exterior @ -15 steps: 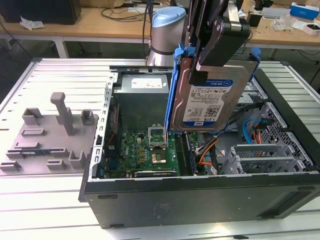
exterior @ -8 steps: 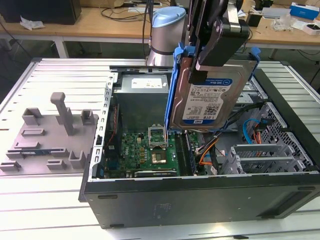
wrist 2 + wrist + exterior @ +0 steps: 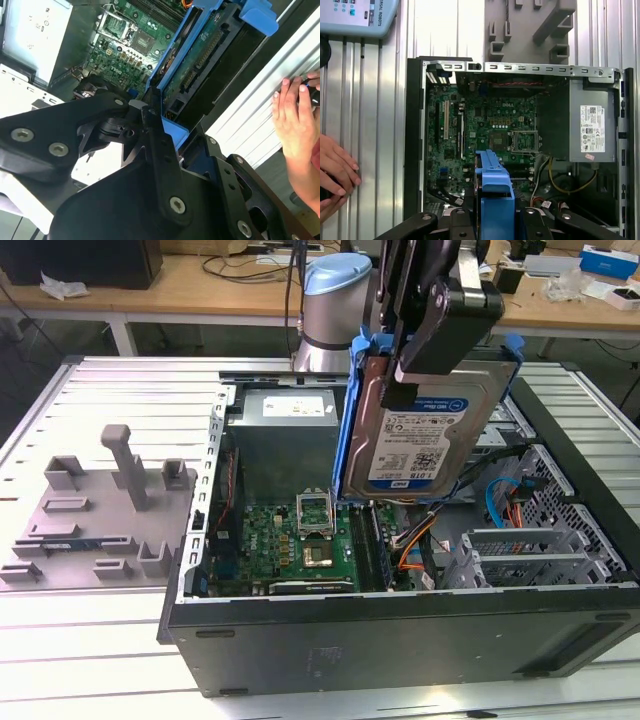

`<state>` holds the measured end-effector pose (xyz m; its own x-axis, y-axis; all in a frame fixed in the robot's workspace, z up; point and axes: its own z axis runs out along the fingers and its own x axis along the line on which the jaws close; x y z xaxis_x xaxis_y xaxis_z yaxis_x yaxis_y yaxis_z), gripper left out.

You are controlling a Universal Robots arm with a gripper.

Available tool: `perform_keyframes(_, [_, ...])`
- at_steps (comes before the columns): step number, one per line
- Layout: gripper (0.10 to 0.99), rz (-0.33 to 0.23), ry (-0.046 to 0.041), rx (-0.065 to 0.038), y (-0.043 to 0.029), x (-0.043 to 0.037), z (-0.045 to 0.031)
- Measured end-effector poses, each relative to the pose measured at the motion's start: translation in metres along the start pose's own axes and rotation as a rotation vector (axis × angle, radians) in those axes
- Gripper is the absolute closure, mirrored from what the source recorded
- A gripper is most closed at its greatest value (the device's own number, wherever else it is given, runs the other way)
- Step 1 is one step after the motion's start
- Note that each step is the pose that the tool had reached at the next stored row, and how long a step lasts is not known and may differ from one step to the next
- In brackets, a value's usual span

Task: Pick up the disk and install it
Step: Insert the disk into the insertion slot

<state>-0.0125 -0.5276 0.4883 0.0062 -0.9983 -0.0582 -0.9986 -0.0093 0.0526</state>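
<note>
The disk (image 3: 425,435) is a silver hard drive with a white-and-blue label in a bright blue carrier frame. It hangs upright and slightly tilted above the open computer case (image 3: 400,640), over the case's right half in the exterior view. My gripper (image 3: 402,388) is shut on its upper part, black fingers clamping both faces. In the second wrist view the disk (image 3: 197,60) shows edge-on with its green circuit side, running out from the gripper (image 3: 167,127). In the first wrist view the blue carrier (image 3: 495,192) sticks out from the gripper (image 3: 495,222) over the motherboard (image 3: 490,120).
A grey power supply (image 3: 285,430) sits at the case's back, with metal drive bays (image 3: 520,550) and cables on the exterior view's right. A grey fixture (image 3: 110,500) lies on the slatted table on that view's left. A person's hand (image 3: 295,110) rests on the table beside the case.
</note>
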Motion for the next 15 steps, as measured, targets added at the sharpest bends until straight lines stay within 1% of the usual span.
perform_keyframes(1, [0.722, 0.0, -0.0001, 0.0, -0.0017, 0.0005, 0.0])
perform_keyframes(2, [0.722, 0.0, -0.0001, 0.0, -0.006, 0.0016, -0.0003])
perform_keyframes(4, [0.722, 0.0, -0.0001, 0.0, -0.0169, 0.0035, -0.0007])
perform_keyframes(8, [0.722, 0.0, -0.0001, 0.0, -0.03, 0.0054, -0.0012])
perform_keyframes(10, [0.722, 0.0, 0.0, 0.0, -0.0385, 0.007, -0.0015])
perform_keyframes(15, [0.722, 0.0, -0.0001, 0.0, -0.052, 0.01, -0.0017])
